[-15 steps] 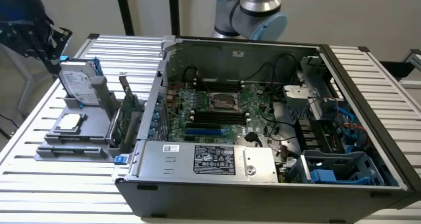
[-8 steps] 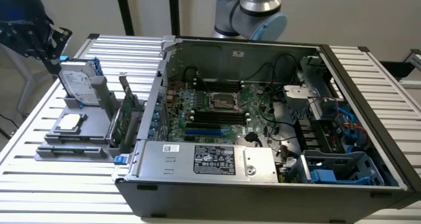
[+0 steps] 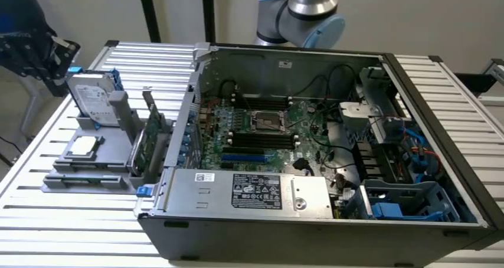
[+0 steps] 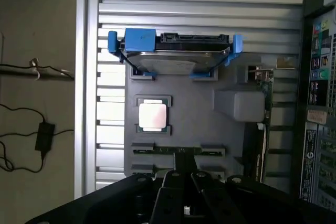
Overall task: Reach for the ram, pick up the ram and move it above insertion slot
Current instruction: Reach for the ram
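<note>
The thin, flat green ram (image 3: pixel 82 176) lies in the matte gray holder (image 3: pixel 106 156) on the ribbed metal table (image 3: pixel 47 221), lower left of the exterior view, with the black gripper (image 4: pixel 184 179) clear of it, and the gripper is shut.

exterior high oblique; wrist straight down; shared gray tray (image 4: pixel 194 114)

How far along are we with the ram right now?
Nothing finished yet: the ram sits in the gray fixture outside the case. In hand: the reach, the claw is above the fixture, clear of the ram; no contact yet. Left: lifting it and carrying it above the memory slots.
</note>
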Tool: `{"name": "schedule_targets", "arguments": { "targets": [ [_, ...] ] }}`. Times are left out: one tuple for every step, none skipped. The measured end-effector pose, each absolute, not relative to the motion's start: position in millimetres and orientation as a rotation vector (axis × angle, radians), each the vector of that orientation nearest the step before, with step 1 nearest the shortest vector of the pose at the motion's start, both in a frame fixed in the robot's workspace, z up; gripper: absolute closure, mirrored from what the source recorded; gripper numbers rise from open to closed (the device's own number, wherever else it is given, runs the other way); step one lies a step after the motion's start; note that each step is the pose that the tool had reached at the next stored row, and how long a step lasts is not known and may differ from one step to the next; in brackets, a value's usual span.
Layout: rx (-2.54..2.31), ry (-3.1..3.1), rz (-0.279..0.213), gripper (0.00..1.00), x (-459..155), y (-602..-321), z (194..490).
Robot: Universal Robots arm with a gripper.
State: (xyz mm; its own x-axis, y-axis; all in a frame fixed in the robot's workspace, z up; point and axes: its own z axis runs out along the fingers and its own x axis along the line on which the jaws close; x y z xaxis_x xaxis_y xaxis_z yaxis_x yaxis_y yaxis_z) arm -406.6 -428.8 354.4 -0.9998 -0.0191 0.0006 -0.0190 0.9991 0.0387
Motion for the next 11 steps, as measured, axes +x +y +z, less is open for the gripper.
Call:
{"name": "schedule_targets", "arguments": {
  "targets": [
    [0.030, -3.140, -0.061, 0.89, -406.5, -433.3, 354.4],
    [0.030, -3.140, -0.061, 0.89, -406.5, -437.8, 354.3],
    [0.030, -3.140, -0.061, 0.89, -406.5, -442.3, 354.2],
    [0.030, -3.140, -0.061, 0.89, -406.4, -446.8, 354.3],
    [0.030, -3.140, -0.061, 0.89, -406.4, -451.2, 354.2],
    [0.030, -3.140, -0.060, 0.89, -406.3, -455.4, 353.9],
    [0.030, -3.140, -0.060, 0.89, -406.3, -459.1, 353.4],
    [0.030, -3.140, -0.059, 0.89, -406.2, -462.3, 352.8],
    [0.030, -3.141, -0.058, 0.89, -406.0, -465.0, 352.0],
    [0.030, -3.141, -0.056, 0.89, -405.8, -467.6, 351.1],
    [0.030, -3.141, -0.055, 0.89, -405.6, -470.1, 350.0]
  ]
}}
